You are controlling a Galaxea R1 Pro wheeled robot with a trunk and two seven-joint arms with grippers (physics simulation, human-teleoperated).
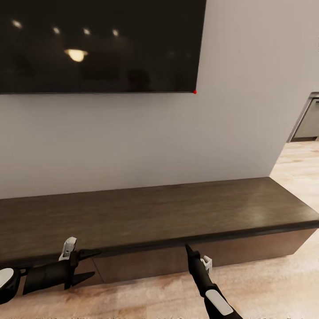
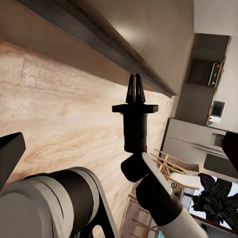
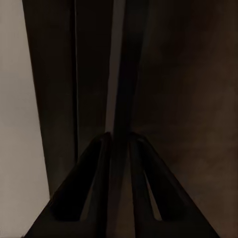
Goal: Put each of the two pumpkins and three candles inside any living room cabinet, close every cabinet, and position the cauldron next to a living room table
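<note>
Right gripper point(image 1: 188, 248) nearly closed, tips at cabinet point(image 1: 177, 212) top edge; left gripper point(image 1: 88, 266) spread open, empty.

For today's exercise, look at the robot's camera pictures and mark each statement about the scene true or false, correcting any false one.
1. The cabinet has a bare flat top. True.
2. A pumpkin sits on the cabinet. False: nothing rests on it.
3. The right gripper reaches the cabinet's front edge. True.
4. The left gripper holds a candle. False: its fingers are apart and empty.
5. The screen stands on the floor. False: it hangs on the wall above the cabinet.
</note>
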